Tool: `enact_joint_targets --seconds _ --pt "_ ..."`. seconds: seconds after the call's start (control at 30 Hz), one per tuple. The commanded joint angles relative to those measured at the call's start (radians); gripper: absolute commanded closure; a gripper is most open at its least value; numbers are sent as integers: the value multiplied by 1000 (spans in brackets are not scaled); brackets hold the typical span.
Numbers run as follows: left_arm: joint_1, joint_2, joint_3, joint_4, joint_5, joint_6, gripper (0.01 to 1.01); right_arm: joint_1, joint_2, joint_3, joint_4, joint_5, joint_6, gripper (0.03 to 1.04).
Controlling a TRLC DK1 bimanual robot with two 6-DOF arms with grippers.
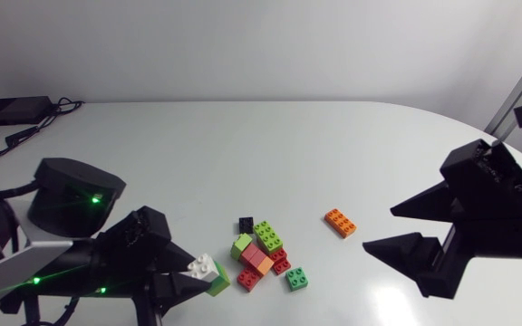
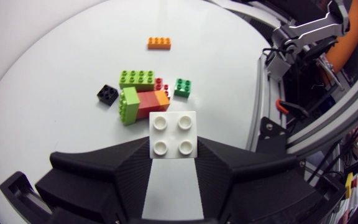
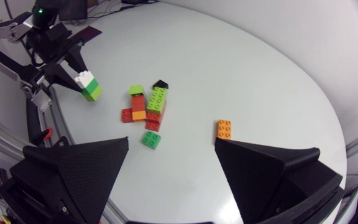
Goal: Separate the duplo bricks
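A white brick point(image 2: 173, 132), four studs up, sits stacked on a green brick point(image 3: 92, 94). The pair is clamped between the fingers of the left gripper point(image 2: 173, 149), near the front edge of the table point(image 1: 243, 145). Near it, toward the middle of that edge, lies a tight cluster. It has a lime eight-stud brick point(image 1: 267, 235), a smaller lime brick point(image 1: 241, 246) against a red-and-orange stack point(image 1: 257, 261), and a black brick point(image 1: 246, 224) close by. A dark green four-stud brick point(image 1: 297, 279) lies just beside the cluster. An orange brick point(image 1: 340, 222) lies flat, apart, farther toward the right edge.

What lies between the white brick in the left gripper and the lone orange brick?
The brick cluster and a small green brick lie between white brick and orange brick, clearest in the left wrist view.
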Motion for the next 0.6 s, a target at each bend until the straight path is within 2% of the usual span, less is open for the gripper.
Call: enact_joint_targets --seconds 0.0,0.17,0.3,0.57 --pt "6 -33 31 -19 66 32 733 12 -12 -12 14 -66 -39 66" --pt "-22 -48 50 -23 172 68 733 14 -4 -15 16 -232 -113 66" --pt "-39 -25 94 -20 218 99 733 60 11 -15 7 -279 -173 66" --pt "-39 203 283 -16 276 163 733 55 146 -16 44 -396 -303 66"
